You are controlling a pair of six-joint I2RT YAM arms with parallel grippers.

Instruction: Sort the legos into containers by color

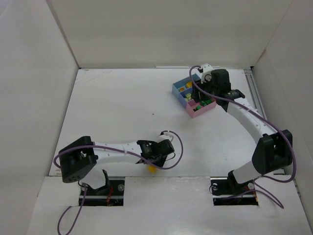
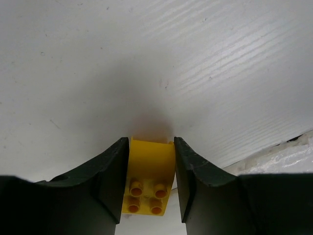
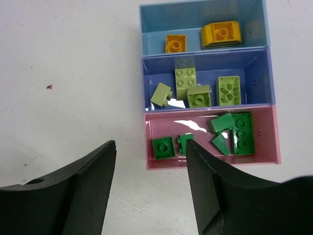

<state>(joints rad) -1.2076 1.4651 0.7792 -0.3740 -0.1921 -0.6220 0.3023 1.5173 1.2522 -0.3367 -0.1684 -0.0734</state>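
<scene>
My left gripper (image 2: 149, 147) is shut on an orange-yellow lego (image 2: 149, 181) low over the table near the front edge; the brick shows as a yellow spot under it in the top view (image 1: 152, 169). My right gripper (image 3: 150, 149) is open and empty, above the near corner of the pink tray (image 3: 156, 128). The three joined trays (image 1: 177, 89) lie at the back right. The light blue tray (image 3: 151, 29) holds two orange-yellow legos (image 3: 221, 34). The darker blue tray (image 3: 254, 78) holds several lime legos (image 3: 186, 78). The pink tray holds several dark green legos (image 3: 241, 132).
White walls enclose the table on the left, back and right. The table's front edge (image 2: 293, 144) runs close by my left gripper. Purple cables (image 1: 176, 147) loop off both arms. A small dark speck (image 3: 49, 87) marks the table left of the trays.
</scene>
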